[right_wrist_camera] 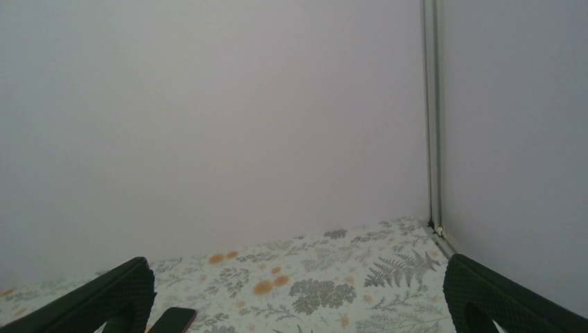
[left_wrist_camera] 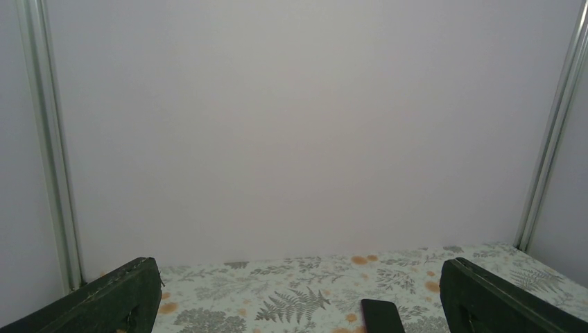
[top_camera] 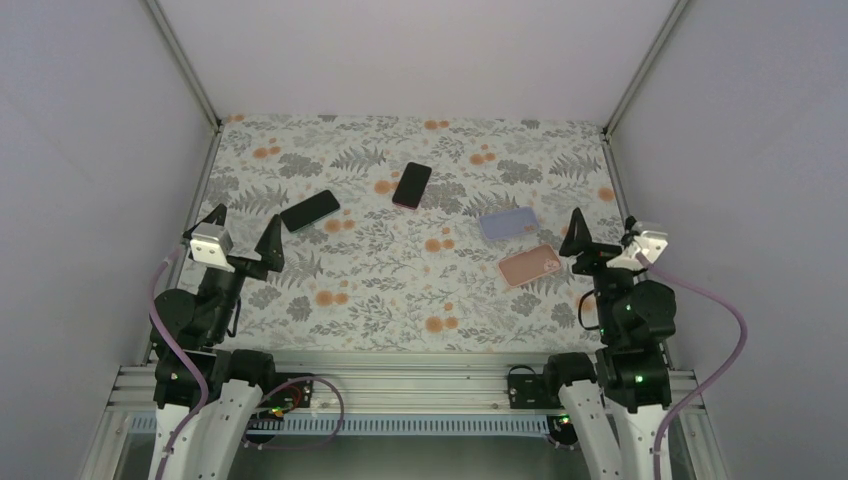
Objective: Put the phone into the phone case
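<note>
Left fingers (top_camera: 272, 245) and right fingers (top_camera: 577, 233) hang spread, empty. Left phone (top_camera: 310, 210) and far phone (top_camera: 412, 185) lie apart from lilac case (top_camera: 508, 224) and peach case (top_camera: 531, 265) by the bench's (top_camera: 400, 300) right edge. Flat phones may slip, cases mismatch.

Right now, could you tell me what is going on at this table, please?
Nothing is being handled yet. The left gripper and right gripper hang open and empty near the sides of the table. The left phone and the centre phone lie loose. A lavender case and a peach case lie apart from them on the right.
</note>
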You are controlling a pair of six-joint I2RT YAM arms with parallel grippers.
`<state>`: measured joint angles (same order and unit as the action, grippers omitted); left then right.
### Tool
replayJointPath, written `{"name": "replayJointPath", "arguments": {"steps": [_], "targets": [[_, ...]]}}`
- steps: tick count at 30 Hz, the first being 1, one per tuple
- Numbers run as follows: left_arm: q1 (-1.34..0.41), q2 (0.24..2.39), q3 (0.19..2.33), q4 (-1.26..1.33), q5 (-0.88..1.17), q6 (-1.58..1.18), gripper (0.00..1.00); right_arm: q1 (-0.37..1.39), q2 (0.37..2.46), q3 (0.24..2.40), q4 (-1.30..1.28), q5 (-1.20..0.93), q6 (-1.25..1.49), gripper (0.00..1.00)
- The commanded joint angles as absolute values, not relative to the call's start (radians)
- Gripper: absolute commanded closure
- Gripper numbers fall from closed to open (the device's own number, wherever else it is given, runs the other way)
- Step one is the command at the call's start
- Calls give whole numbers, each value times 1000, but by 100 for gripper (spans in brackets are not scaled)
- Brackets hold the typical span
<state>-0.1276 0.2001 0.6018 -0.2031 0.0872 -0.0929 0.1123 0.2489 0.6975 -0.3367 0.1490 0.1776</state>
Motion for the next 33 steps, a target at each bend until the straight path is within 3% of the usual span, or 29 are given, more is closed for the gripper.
{"name": "replayJointPath", "arguments": {"steps": [1, 15, 25, 33], "targets": [[-132, 191, 596, -187, 91, -81, 0, 124, 335, 725, -347, 111, 216, 1], [-132, 176, 596, -194, 88, -83, 0, 126, 862, 685, -150, 61, 344, 1], [-132, 163, 593, -190, 90, -82, 0, 169, 1253, 768, -68, 171, 367, 0], [-132, 165, 590, -185, 87, -81, 0, 200, 1536, 879, -30, 159, 377, 6]]}}
